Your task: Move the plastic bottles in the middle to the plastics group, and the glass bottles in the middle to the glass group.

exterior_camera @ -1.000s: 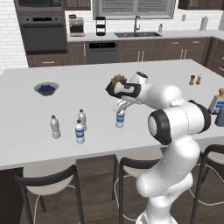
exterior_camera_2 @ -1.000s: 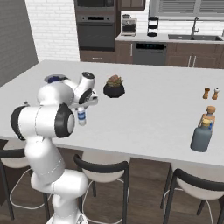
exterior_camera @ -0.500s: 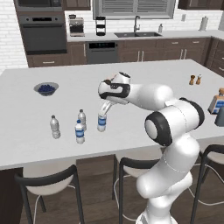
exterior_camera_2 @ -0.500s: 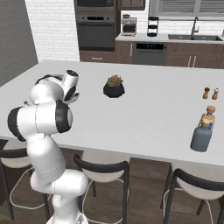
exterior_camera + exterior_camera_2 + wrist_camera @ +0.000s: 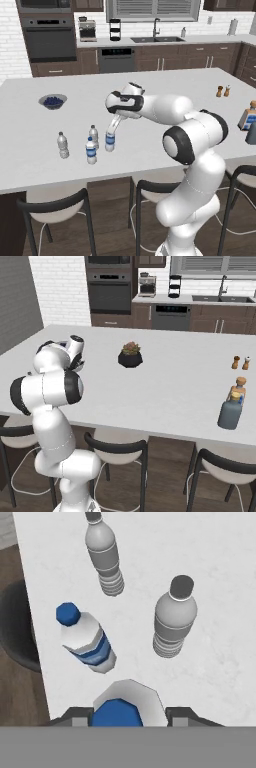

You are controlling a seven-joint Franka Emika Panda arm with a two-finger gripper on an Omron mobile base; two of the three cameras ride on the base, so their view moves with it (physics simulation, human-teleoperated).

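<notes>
My gripper (image 5: 114,129) is shut on a blue-labelled plastic bottle (image 5: 110,142), held by its top above the counter just right of the plastics group. That group is a plain bottle (image 5: 62,145), another plain one (image 5: 93,136) and a blue-labelled one (image 5: 90,151). In the hand view the held bottle's blue cap (image 5: 117,713) sits between my fingertips (image 5: 75,714), with the labelled bottle (image 5: 86,641) and two grey ones (image 5: 172,624) (image 5: 104,554) ahead. Far right, the grey-blue glass bottle (image 5: 230,411) stands against the pale tan-capped bottle (image 5: 239,389).
A grey bowl (image 5: 52,102) sits at the left back of the counter (image 5: 165,82). A potted plant (image 5: 130,355) is mid-counter and two brown shakers (image 5: 241,362) stand at the right. Stools (image 5: 52,210) line the front edge, which lies close to the bottle cluster.
The arm has swung left from the middle of the counter, carrying the blue-labelled bottle, and holds it up beside the cluster of water bottles. The grip stays closed.
</notes>
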